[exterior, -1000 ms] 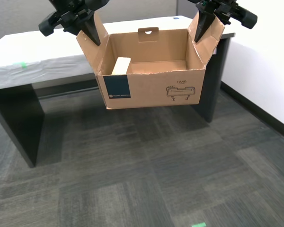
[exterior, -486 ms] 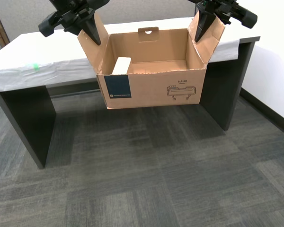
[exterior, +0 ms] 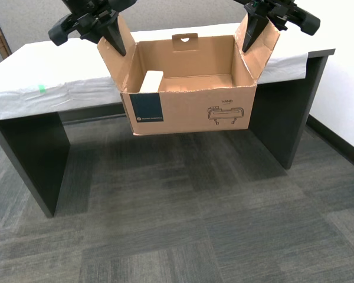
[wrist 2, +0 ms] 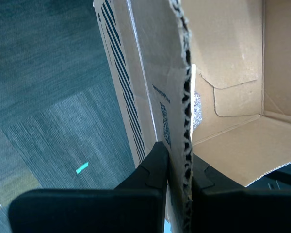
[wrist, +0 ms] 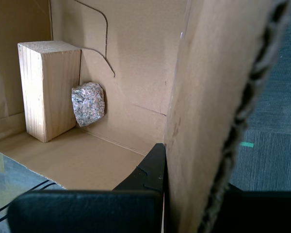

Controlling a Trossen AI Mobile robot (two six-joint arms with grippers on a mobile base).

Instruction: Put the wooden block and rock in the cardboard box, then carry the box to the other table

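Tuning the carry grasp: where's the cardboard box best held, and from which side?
By its two upright side flaps, from above, one gripper per flap: my first gripper and second gripper pinch them so, and the cardboard box hangs level. The walls are too wide to span.

Cardboard box (exterior: pixel 189 109) held clear of the floor, loaded with the wooden block (exterior: pixel 151 82) and the rock (wrist: pixel 88 103).

The brown corrugated carton is seen open-topped and level in front of the other table (exterior: pixel 59 73), its side flaps raised; a dark blue label and a printed line drawing are carried on its front wall. The pale, brick-shaped wooden block is laid flat on its long side in an inner corner, behind the label side. The small, rough, speckled grey-brown rock is wedged between the block and the box wall, touching both. The table is covered in light grey, wrinkled sheeting with a green tape mark.
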